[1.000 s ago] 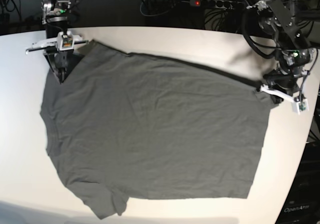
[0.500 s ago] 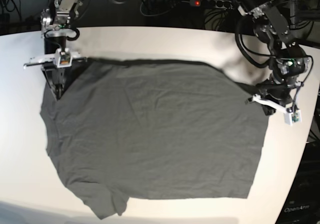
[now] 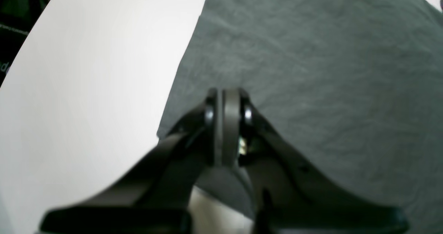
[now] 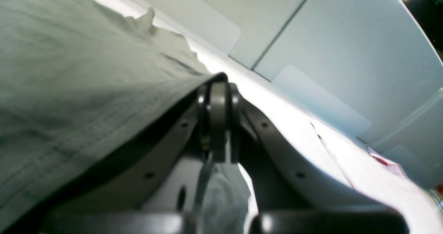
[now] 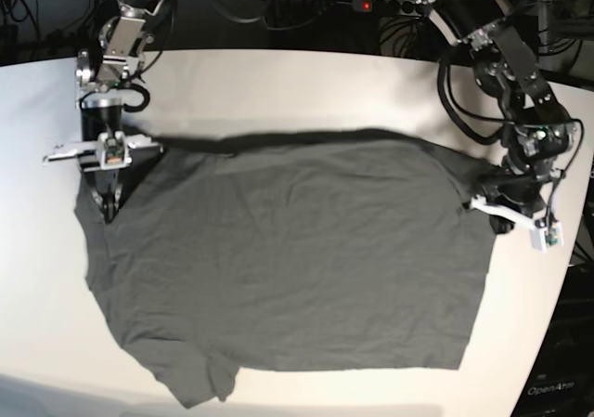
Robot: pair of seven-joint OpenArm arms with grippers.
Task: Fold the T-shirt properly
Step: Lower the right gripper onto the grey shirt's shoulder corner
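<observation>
Right now I have both grippers pinching the far edge of the T-shirt [image 5: 288, 259], which lies spread on the white table [image 5: 278, 87] with its long axis running side to side across the base view. The right gripper [image 5: 109, 211] has its fingers pressed together on the cloth at the corner on the base view's left, and the left gripper [image 5: 490, 215] is clamped the same way on the corner at that view's right. In the left wrist view the left gripper's closed tips [image 3: 224, 99] bite the grey fabric [image 3: 311, 71] just beside the bare table [image 3: 97, 71]; in the right wrist view a fold of cloth [image 4: 86, 88] drapes off the right gripper's tips [image 4: 216, 88]. Almost all of the shirt lies nearward from both pairs of fingers, so I judge the fold must carry the held edge toward the near hem, with each arm about equally placed over its own corner.
</observation>
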